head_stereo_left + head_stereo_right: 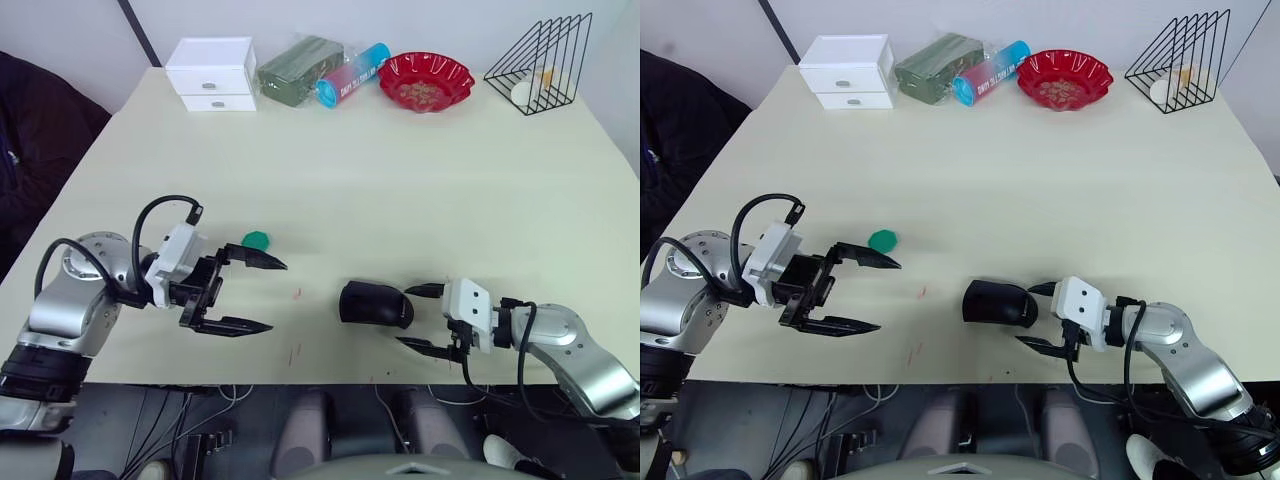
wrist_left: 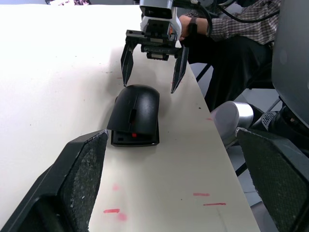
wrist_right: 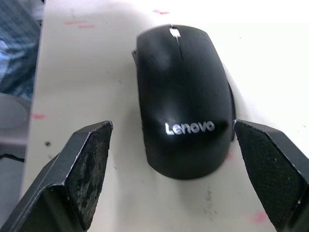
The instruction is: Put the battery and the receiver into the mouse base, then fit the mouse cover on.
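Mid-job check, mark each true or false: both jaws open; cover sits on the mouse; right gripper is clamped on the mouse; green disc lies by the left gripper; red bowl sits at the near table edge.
1. Both grippers, left gripper and right gripper, have open jaws. True.
2. The glossy black curved mouse cover sits on the mouse. True.
3. The right gripper is clamped on the mouse. False: open, not touching.
4. The small green round disc lies by the left gripper. True.
5. The red scalloped bowl sits at the near edge. False: far edge.
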Tool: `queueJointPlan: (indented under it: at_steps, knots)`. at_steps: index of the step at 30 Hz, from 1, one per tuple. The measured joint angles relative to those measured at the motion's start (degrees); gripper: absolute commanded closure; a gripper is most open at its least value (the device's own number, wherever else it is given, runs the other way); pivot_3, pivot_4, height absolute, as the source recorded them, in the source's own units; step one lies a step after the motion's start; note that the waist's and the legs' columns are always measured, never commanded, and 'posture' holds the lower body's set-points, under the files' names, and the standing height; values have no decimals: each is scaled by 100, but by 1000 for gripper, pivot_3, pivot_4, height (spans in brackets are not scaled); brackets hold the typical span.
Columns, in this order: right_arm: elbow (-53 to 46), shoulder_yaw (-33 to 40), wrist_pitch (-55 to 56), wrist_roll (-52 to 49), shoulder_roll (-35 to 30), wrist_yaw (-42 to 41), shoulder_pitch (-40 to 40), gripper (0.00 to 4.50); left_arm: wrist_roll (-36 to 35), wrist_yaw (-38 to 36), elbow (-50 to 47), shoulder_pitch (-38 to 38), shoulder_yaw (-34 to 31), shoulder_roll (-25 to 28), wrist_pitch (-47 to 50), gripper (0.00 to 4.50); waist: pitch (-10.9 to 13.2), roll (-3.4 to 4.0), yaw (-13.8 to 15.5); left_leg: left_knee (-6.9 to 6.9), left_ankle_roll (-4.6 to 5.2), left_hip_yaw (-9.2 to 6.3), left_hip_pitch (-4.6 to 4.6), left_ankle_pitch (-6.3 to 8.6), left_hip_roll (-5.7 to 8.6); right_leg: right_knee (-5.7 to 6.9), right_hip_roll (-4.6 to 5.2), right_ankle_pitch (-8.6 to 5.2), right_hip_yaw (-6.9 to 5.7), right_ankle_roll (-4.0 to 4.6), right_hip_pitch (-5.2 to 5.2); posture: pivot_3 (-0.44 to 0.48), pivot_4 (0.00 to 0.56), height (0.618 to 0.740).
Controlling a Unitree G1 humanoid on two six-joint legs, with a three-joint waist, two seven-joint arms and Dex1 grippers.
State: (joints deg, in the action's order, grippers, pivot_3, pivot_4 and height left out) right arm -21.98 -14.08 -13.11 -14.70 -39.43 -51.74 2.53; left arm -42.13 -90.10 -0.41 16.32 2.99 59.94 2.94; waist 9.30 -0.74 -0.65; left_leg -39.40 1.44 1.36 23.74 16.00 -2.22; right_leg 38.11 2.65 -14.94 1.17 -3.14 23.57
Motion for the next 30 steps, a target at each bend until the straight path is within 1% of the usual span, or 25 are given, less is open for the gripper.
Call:
queueJointPlan:
  at_steps: [1, 5, 13, 14, 15, 17, 18, 30]
  knots:
    - [100, 0, 135, 42, 132, 33, 11, 294, -28, -1, 3, 41, 9, 6, 0, 0, 0, 0, 7, 0, -1, 0, 0, 0, 0, 0, 0, 0, 0, 0, 0, 0, 150, 740]
    - [279, -1, 199, 76, 335, 112, 68, 294, -31, -1, 4, 49, 42, 25, -2, 0, 0, 0, 6, -1, -1, 1, 0, 0, 0, 2, 0, 0, 1, 0, 0, 0, 150, 740]
    - [308, 0, 212, 90, 376, 87, 71, 294, -38, -2, 49, 93, 88, 59, -15, 0, 0, 0, 8, -2, -1, 1, -1, -1, 0, 3, 0, 0, 1, 0, 0, 0, 150, 740]
    - [309, -1, 198, 89, 376, 79, 71, 837, -39, -2, 52, 95, 114, 58, -20, 0, 0, 0, 7, -2, -1, 1, 0, -1, 0, 4, 0, 0, 1, 0, 0, 0, 150, 740]
    - [309, 0, 196, 89, 376, 77, 71, 1014, -39, -2, 52, 95, 120, 58, -23, 0, 0, 0, 7, -2, -1, 1, 0, -1, 0, 4, 0, 0, 1, 0, 0, 0, 150, 740]
    - [309, 0, 188, 90, 376, 72, 71, 2027, -39, -2, 54, 95, 140, 59, -39, 0, 0, 0, 7, -3, -1, 2, 0, -1, 0, 4, 0, 0, 1, 0, 0, 0, 150, 740]
    - [309, 0, 184, 91, 375, 70, 74, 2254, -39, -2, 57, 96, 153, 60, -47, 0, 0, 0, 8, -3, -1, 2, -1, -1, 0, 4, 0, 0, 1, 0, 0, 0, 150, 740]
    - [284, 5, 50, 106, 370, 76, 101, 2254, -78, -4, 112, 96, 185, 104, -86, 0, 0, 0, 9, -8, -3, 1, -2, -2, 0, 15, 0, 0, 1, 0, 0, 0, 150, 740]
